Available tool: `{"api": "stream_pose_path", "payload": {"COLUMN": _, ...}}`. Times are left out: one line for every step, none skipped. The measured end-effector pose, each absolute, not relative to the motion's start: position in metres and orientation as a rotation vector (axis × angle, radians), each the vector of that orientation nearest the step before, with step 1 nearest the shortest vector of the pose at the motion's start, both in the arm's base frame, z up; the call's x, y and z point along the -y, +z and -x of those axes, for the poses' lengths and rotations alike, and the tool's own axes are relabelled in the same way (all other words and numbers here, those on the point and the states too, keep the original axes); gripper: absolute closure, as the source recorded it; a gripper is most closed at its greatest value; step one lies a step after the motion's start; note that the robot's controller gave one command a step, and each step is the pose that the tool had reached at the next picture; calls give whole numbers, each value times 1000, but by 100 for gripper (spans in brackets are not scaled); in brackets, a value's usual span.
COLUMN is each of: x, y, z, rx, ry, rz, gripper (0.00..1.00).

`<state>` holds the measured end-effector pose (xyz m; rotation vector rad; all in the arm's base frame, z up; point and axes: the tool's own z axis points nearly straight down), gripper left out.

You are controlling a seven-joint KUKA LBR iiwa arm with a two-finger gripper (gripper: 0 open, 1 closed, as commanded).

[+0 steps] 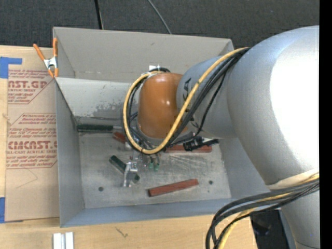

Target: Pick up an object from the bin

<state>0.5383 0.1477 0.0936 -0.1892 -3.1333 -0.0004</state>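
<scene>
**Pincer low over the bin floor, nothing lifted yet**

The arm [270, 113] reaches in from the right and covers much of the grey bin [70, 154]. Its orange wrist cover [158, 105] hangs above the middle of the floor. Under that cover the pincer [139, 166] sits low, close to the floor. Whether it is wide or narrow I cannot tell, since cables and the wrist crowd it.

The loose things lie apart rather than heaped. A long dark green bar [96, 128] runs along the foot of the back wall at the left, a brown-red stick [173, 187] lies towards the front, and a red stick [202, 149] lies partly under the arm. Nearest the pincer is a short dark green piece [118, 162], left of centre and just beside it. A small silvery bit [128, 179] close by may be part of the pincer itself.

As I judge it, the approach is done and the grasp and lift are still to do: every thing seems to rest on the floor, and none shows as held
</scene>
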Motion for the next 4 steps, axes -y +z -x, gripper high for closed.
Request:
{"api": "stream_pose_path", "payload": {"x": -152, "y": 118, "z": -535, "rx": 3127, "ry": -1, "rz": 294, "gripper": 0}}
{"api": "stream_pose_path", "payload": {"x": -147, "y": 79, "z": -531, "rx": 3122, "ry": -3, "rz": 365, "gripper": 0}}
{"api": "stream_pose_path", "payload": {"x": -155, "y": 76, "z": -516, "rx": 3050, "ry": -16, "rz": 838, "gripper": 100}}
{"api": "stream_pose_path", "payload": {"x": -155, "y": 76, "z": -516, "rx": 3050, "ry": -16, "rz": 838, "gripper": 100}}
